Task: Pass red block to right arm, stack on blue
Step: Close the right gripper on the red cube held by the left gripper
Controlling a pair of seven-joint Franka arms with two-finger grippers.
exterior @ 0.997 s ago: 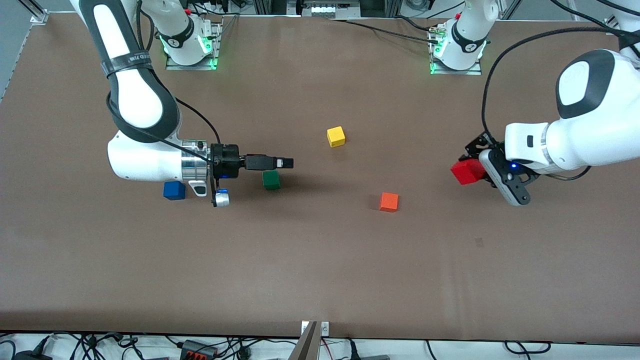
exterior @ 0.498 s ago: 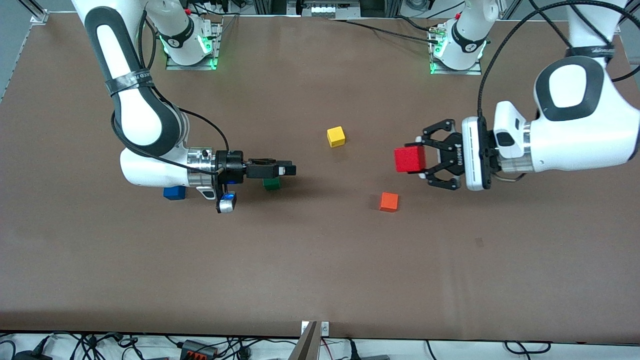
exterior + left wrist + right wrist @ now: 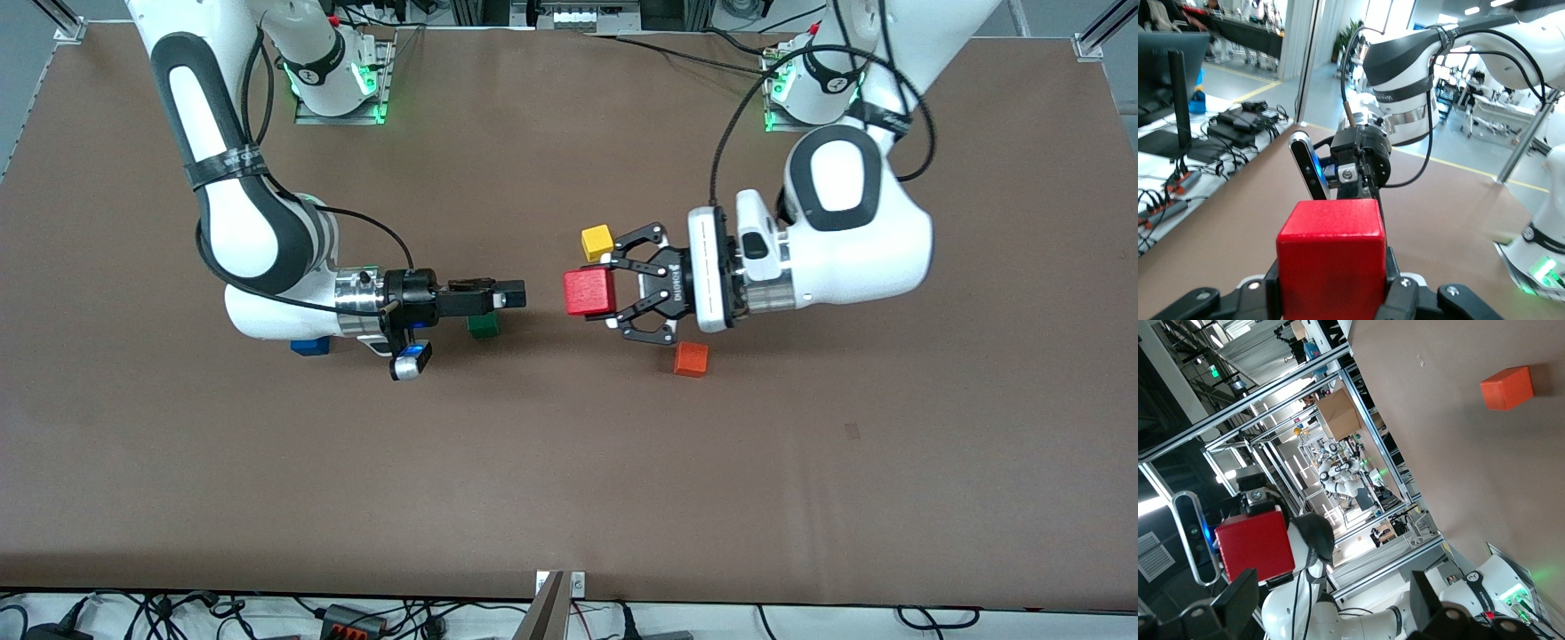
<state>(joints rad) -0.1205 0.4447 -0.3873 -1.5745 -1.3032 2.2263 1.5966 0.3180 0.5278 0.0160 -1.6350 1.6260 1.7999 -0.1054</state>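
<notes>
The left claw (image 3: 613, 293) is clamping the red block (image 3: 589, 292), seemingly light and rigid, offering its bare faces to the right claw (image 3: 514, 294), whose fingers are standing apart, just short of it.

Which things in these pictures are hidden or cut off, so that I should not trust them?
- Blue block: front view, mostly covered by the right arm's wrist; only one edge shows.
- Green block: front view, partly under the right end effector.
- Left end effector: left wrist view, its linkage is cut by the picture's edge, and the red block that it holds hides the fingers.
- Yellow block: absent from both wrist views.
</notes>
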